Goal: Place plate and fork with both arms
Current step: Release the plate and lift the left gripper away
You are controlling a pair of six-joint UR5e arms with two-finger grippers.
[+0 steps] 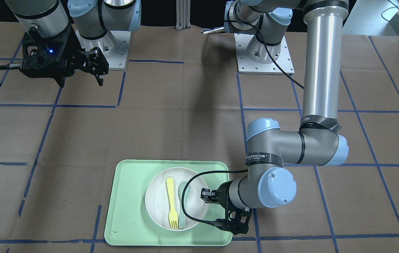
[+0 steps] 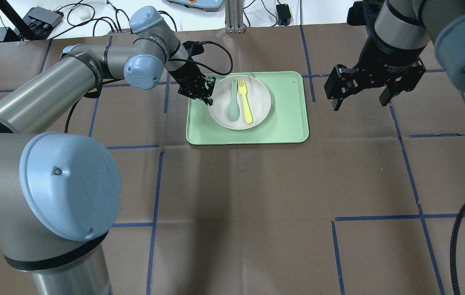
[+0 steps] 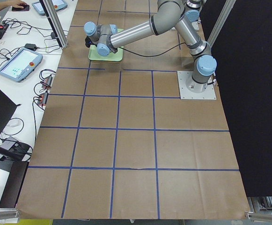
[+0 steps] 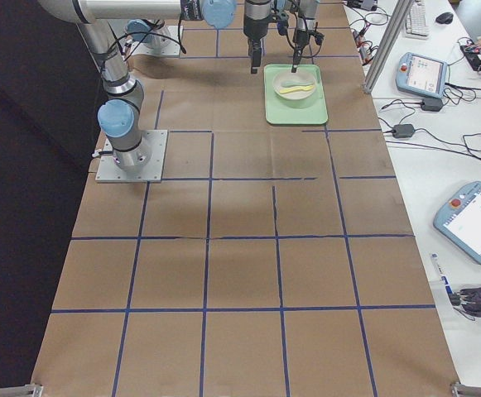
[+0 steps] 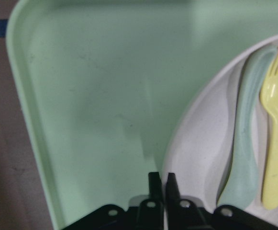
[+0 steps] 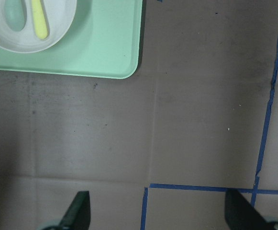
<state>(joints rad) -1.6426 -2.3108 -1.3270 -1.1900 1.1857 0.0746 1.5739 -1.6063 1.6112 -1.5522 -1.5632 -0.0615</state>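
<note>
The off-white plate (image 2: 257,98) sits on the mint-green tray (image 2: 289,119). The pale-yellow fork (image 2: 244,100) lies in the plate beside a grey-green spoon (image 2: 233,102). My left gripper (image 2: 208,100) is at the plate's left rim. In the left wrist view (image 5: 161,179) its jaws stand almost together, with the rim of the plate (image 5: 201,143) between them. My right gripper (image 2: 361,102) hangs open and empty above the table to the right of the tray. The right wrist view shows its fingers (image 6: 79,211) wide apart.
The table is covered in brown paper with a grid of blue tape lines (image 2: 404,164). The tray's right end (image 1: 129,211) is bare. A black cable (image 1: 188,189) from the left wrist loops over the plate. Both arm bases (image 1: 266,52) stand at the robot's side.
</note>
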